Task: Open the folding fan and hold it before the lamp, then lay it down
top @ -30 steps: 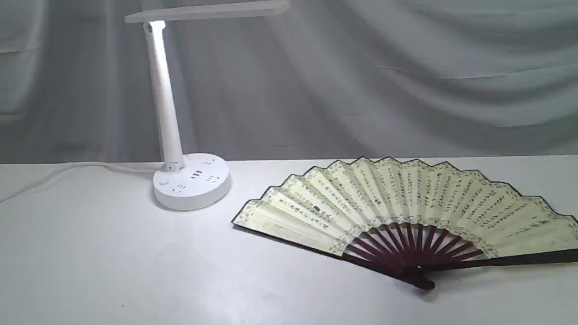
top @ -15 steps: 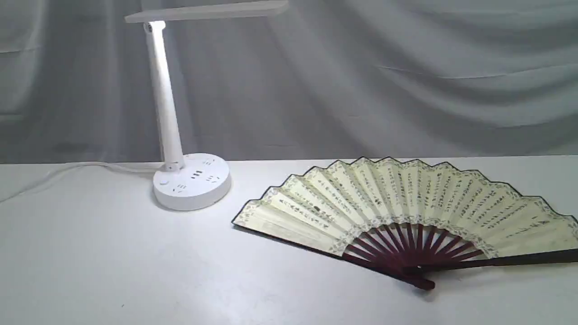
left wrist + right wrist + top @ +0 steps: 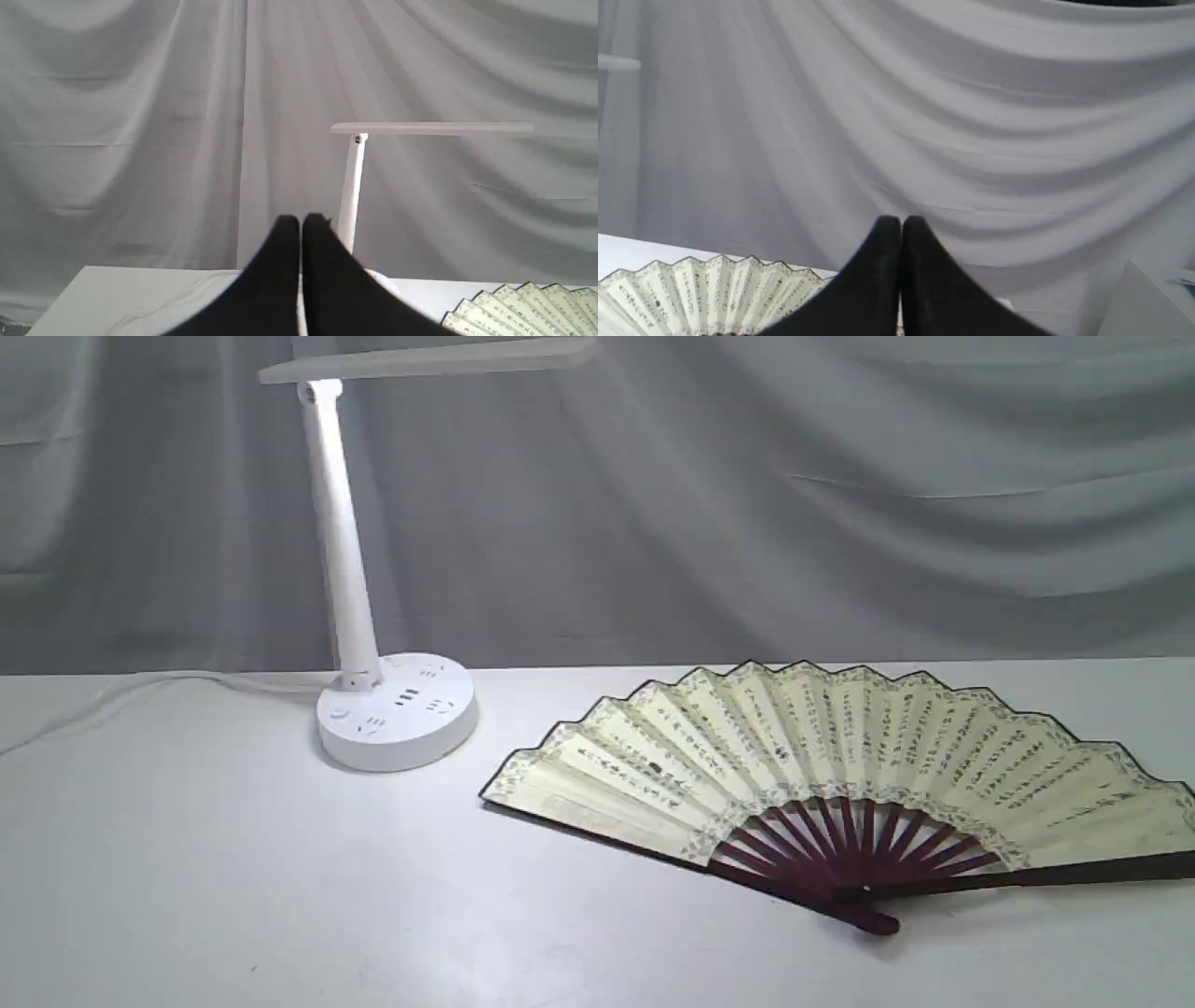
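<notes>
The folding fan (image 3: 840,775) lies spread open and flat on the white table (image 3: 233,887), right of centre, its maroon ribs meeting at a pivot near the front. Its cream pleats also show in the left wrist view (image 3: 523,308) and the right wrist view (image 3: 705,294). The white lamp (image 3: 341,551) stands at the back left on its round base (image 3: 397,714), bar head lit; it appears too in the left wrist view (image 3: 352,186). My left gripper (image 3: 301,221) and right gripper (image 3: 901,221) are both shut, empty, away from the fan. Neither gripper appears in the exterior view.
A grey draped cloth (image 3: 747,504) hangs behind the table. The lamp's white cord (image 3: 140,686) runs off to the left along the table's back edge. The fan's right guard reaches the exterior view's right border.
</notes>
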